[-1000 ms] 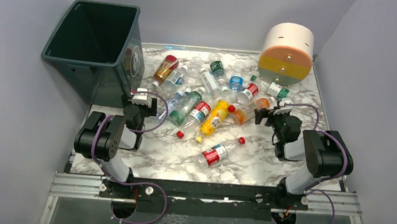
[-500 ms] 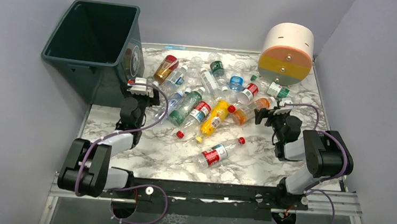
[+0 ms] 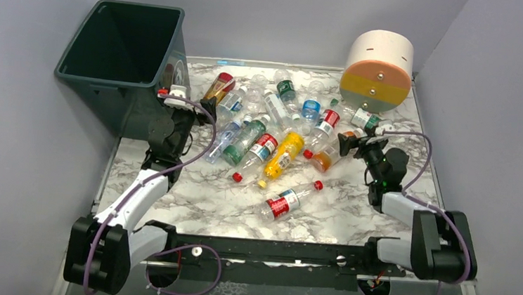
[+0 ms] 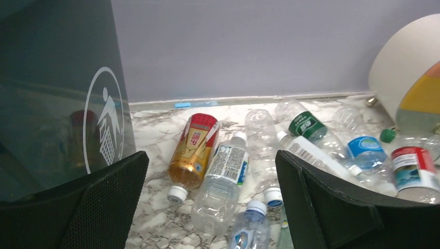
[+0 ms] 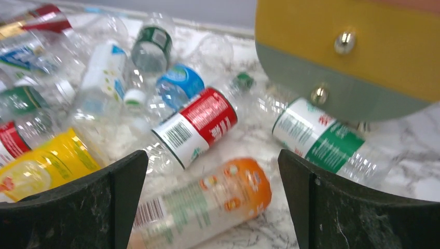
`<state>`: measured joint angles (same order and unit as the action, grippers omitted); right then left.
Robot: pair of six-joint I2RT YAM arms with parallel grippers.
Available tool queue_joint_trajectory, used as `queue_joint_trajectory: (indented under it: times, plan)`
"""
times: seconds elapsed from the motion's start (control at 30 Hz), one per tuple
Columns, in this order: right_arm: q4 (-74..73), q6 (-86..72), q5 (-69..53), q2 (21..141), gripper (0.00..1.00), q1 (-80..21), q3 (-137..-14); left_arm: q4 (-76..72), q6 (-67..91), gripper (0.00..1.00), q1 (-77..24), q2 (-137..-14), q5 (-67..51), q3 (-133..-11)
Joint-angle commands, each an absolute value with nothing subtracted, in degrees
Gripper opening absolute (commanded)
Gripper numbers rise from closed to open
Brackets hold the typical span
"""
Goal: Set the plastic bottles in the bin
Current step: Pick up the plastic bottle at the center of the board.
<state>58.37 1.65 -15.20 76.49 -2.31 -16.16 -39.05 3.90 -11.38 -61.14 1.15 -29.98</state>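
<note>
Several plastic bottles (image 3: 274, 131) lie in a heap on the marble table. The dark green bin (image 3: 109, 79) stands at the back left with nothing showing inside. My left gripper (image 3: 194, 110) is open and empty beside the bin's wall (image 4: 57, 104). In the left wrist view the gripper (image 4: 210, 171) hangs over a clear bottle (image 4: 224, 176) next to an amber bottle with a red label (image 4: 193, 150). My right gripper (image 3: 349, 146) is open and empty. In the right wrist view it (image 5: 211, 171) straddles an orange bottle (image 5: 207, 202) from above.
The big cream, orange and yellow cylinder (image 3: 378, 68) stands at the back right, close over the right gripper (image 5: 353, 46). A red-labelled bottle (image 5: 200, 124) and a green-labelled bottle (image 5: 321, 137) lie beyond the orange one. One bottle (image 3: 290, 199) lies alone near the front.
The left arm has stretched away from its base, up along the bin's side to the heap's left end. The right arm has also reached out, and the orange bottle has shifted a little.
</note>
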Motion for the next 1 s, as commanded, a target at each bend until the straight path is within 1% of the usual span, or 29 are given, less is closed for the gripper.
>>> queue_joint_trajectory:
  times: [0.0, 0.1, 0.17, 0.2, 0.23, 0.33, 0.4, 0.47, 0.57, 0.67, 0.77, 0.8, 0.83, 0.9, 0.97]
  plan:
    - [44.1, 3.0, -19.5, 66.4, 0.99, -2.6, -19.6, -32.6, 9.5, 0.99, -11.7, -58.1, -0.7, -34.5]
    - [35.9, 0.4, -19.8, 59.2, 0.99, -2.6, -22.2, -24.5, 16.3, 0.99, -11.7, -57.9, 5.2, -38.8]
    - [29.5, -2.2, -20.3, 55.7, 0.99, -2.5, -25.0, -17.7, 17.6, 0.99, -11.7, -59.4, 5.7, -43.2]
    - [26.3, -3.9, -20.1, 54.2, 0.99, -2.6, -26.9, -14.6, 17.8, 0.99, -11.7, -60.7, 4.2, -45.6]
    - [22.8, -5.8, -19.7, 53.2, 0.99, -2.6, -29.0, -12.0, 17.9, 0.99, -11.7, -62.1, 2.1, -48.0]
    - [10.8, -12.7, -18.4, 51.7, 0.99, -2.6, -36.5, -3.3, 19.0, 0.99, -11.8, -66.5, -9.1, -55.4]
    - [3.3, -16.7, -17.7, 51.5, 0.99, -2.6, -41.3, -2.0, 19.6, 0.99, -11.8, -68.3, -18.1, -57.1]
    - [-2.0, -18.7, -17.5, 51.5, 0.99, -2.5, -44.4, -2.3, 18.7, 0.99, -12.6, -68.4, -23.5, -56.9]
    - [-3.2, -18.9, -19.2, 50.1, 0.99, -2.5, -45.6, -3.3, 17.2, 0.99, -12.9, -67.7, -34.2, -56.0]
    - [-2.6, -20.0, -20.9, 48.3, 0.99, -2.5, -44.5, -2.8, 22.1, 0.99, -12.4, -68.8, -36.4, -54.8]
    - [-9.2, -27.3, -10.1, 46.6, 0.99, -2.5, -44.5, -4.7, 25.9, 0.99, -11.6, -71.9, -45.3, -53.8]
    - [-9.8, -28.1, -8.5, 46.2, 0.99, -2.5, -44.1, -5.3, 26.6, 0.99, -12.3, -72.3, -46.6, -53.7]
    - [-9.7, -27.9, -8.7, 45.9, 0.99, -2.5, -43.7, -4.8, 26.2, 0.99, -13.8, -71.8, -46.0, -53.8]
    - [-9.5, -27.6, -10.9, 46.4, 0.99, -2.5, -43.5, 0.0, 23.4, 0.99, -17.8, -70.5, -39.9, -55.3]
    - [-10.2, -28.0, -12.1, 47.7, 0.99, -2.5, -44.0, 1.0, 22.6, 0.99, -21.2, -71.6, -39.8, -56.5]
